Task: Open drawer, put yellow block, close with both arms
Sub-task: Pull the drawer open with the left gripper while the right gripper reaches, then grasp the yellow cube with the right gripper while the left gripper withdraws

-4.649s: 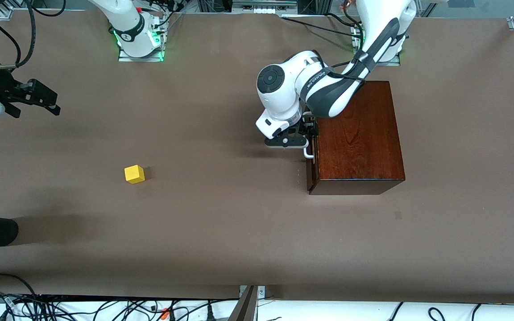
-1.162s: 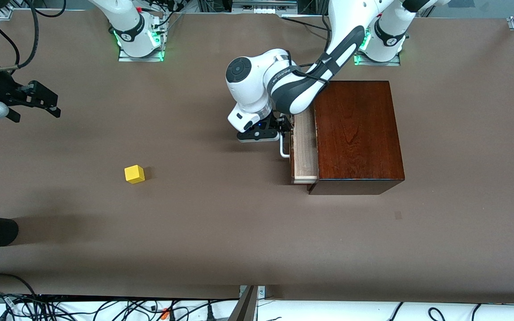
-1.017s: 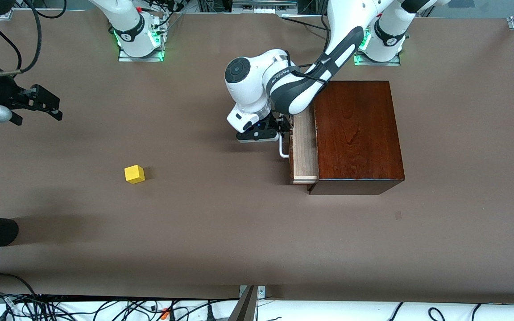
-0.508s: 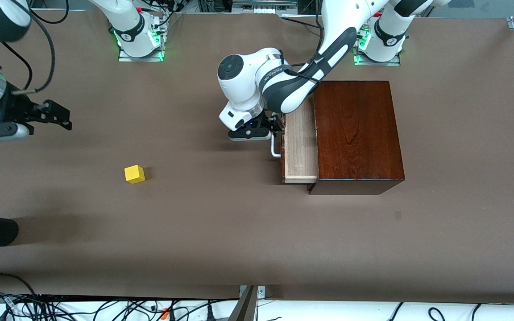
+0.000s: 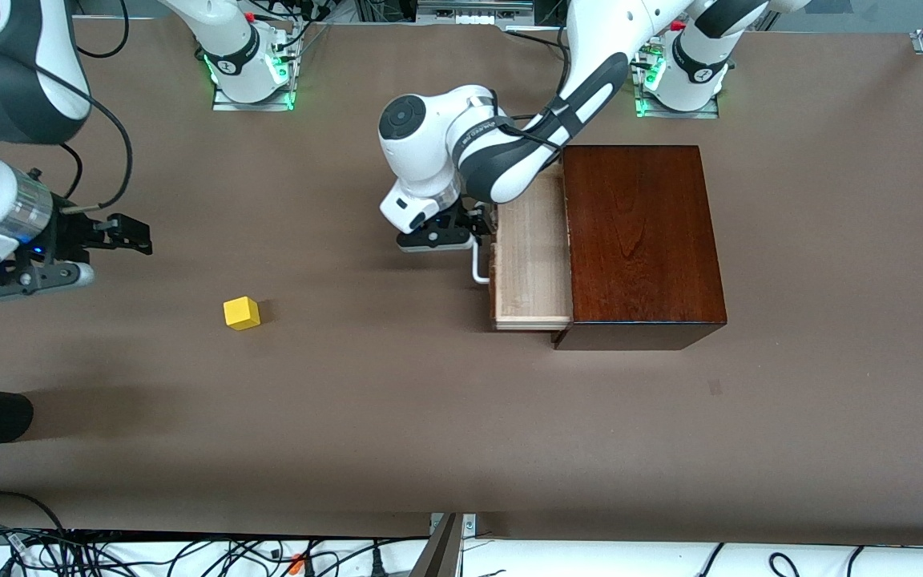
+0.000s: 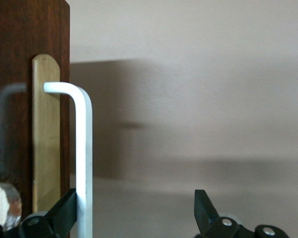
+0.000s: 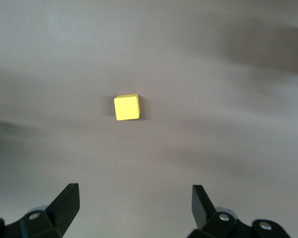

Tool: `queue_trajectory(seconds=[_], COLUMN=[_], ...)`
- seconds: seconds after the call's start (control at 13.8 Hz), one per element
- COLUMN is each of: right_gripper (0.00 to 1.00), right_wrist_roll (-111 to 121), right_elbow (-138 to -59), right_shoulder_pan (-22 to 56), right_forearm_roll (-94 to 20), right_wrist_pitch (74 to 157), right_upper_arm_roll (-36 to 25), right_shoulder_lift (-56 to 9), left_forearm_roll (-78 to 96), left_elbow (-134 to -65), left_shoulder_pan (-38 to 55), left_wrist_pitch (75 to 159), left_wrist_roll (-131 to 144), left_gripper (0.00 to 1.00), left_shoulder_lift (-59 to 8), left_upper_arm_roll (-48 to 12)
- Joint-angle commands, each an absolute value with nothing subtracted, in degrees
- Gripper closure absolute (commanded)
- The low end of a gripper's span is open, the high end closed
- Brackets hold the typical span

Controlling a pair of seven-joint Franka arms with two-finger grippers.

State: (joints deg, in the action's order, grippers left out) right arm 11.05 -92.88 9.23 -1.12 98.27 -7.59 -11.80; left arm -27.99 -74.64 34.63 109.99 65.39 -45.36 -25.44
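At the box's front, the left claw, jaws wide, hooks the handle; the drawer has slid out, while the right claw, wide, nears the yellow block.

The drawer, a pale wooden tray with a dark front and a white bar handle, stands part-way out of its glossy mahogany box at centre-right of the front view. The yellow block, a small bright cube, sits flat on the desk at centre-left, well apart from the drawer.
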Motion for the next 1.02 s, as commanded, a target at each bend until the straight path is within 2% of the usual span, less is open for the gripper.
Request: queue_trajectory(seconds=[0.0,0.29,0.44,0.8,0.94], right_gripper=[0.00,0.00,0.00,0.00,0.00], right_wrist_roll=[14.15,14.15,14.15,14.15,14.15], right_elbow=[-91.84,-91.93,-92.28,-94.74,-96.58], right_shoulder_pan=[8.35,8.53,8.61,9.40,9.40], right_forearm_roll=[-2.20,-3.68,-5.70,-6.06,-6.06], right_wrist_pitch=[98.08,98.96,101.32,110.10,114.50], right_upper_arm_roll=[-7.21,-7.21,-7.21,-5.98,-5.28], right_shoulder_lift=[-12.57,-15.37,-18.35,-24.77,-26.62], left_forearm_roll=[-26.28,-25.49,-22.35,-7.06,-4.14], left_elbow=[-69.17,-69.17,-69.70,-75.57,-77.60], left_shoulder_pan=[37.18,35.95,33.15,15.51,9.17], left_wrist_pitch=[111.18,110.83,106.20,96.52,93.79], left_wrist_roll=[67.50,67.06,65.75,48.73,42.22], left_gripper=[0.00,0.00,0.00,0.00,0.00], left_shoulder_lift=[-48.25,-46.68,-42.82,-25.61,-21.38], left_upper_arm_roll=[-26.19,-26.19,-26.89,-31.02,-31.11])
